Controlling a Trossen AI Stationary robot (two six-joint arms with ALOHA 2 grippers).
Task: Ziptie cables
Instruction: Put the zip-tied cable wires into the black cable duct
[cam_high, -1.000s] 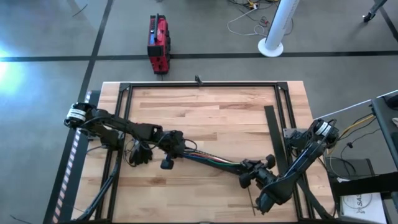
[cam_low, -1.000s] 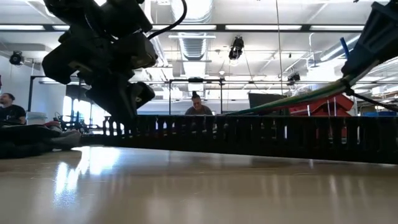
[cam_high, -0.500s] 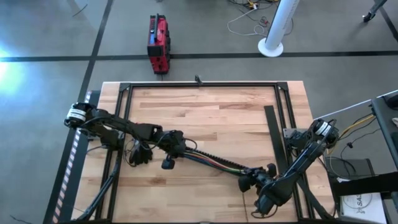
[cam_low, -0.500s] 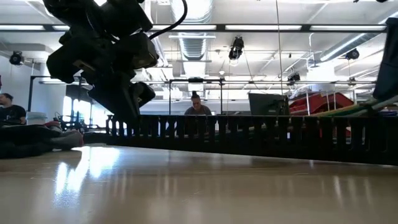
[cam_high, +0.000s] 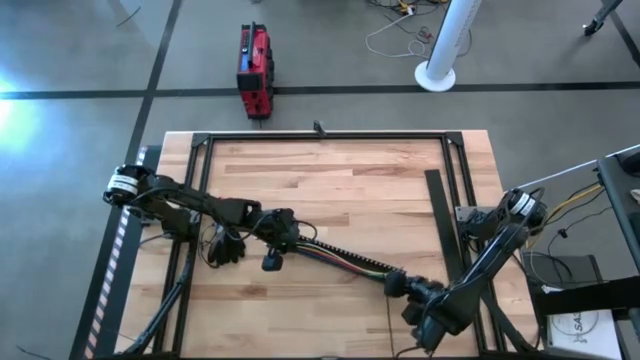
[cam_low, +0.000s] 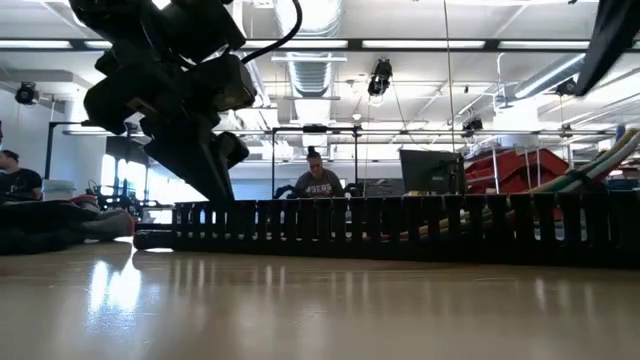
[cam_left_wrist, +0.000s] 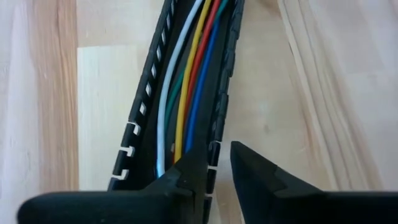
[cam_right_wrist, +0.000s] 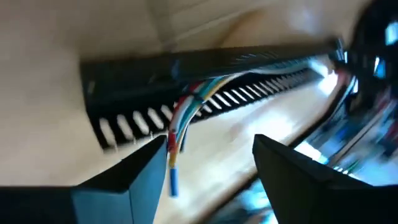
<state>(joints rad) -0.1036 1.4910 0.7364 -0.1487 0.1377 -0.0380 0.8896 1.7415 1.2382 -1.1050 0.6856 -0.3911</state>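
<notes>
On the wooden table (cam_high: 350, 190), the left hand (cam_high: 275, 243) pinches one wall of a slotted black cable duct (cam_left_wrist: 146, 124) between nearly closed fingers (cam_left_wrist: 186, 177). The cables (cam_left_wrist: 186, 87), white, yellow, green, red and blue, lie inside the duct's channel, running diagonally toward the right hand (cam_high: 408, 291). That hand sits at the duct's far end with fingers (cam_right_wrist: 137, 177) spread wide, apparently gripping nothing, the wire tips (cam_right_wrist: 177, 134) spilling out between them.

Cables (cam_high: 345, 262) inside slotted duct (cam_high: 330, 252) across table (cam_high: 350, 180), left gripper (cam_high: 283, 240) and right gripper (cam_high: 408, 290) at its ends
</notes>
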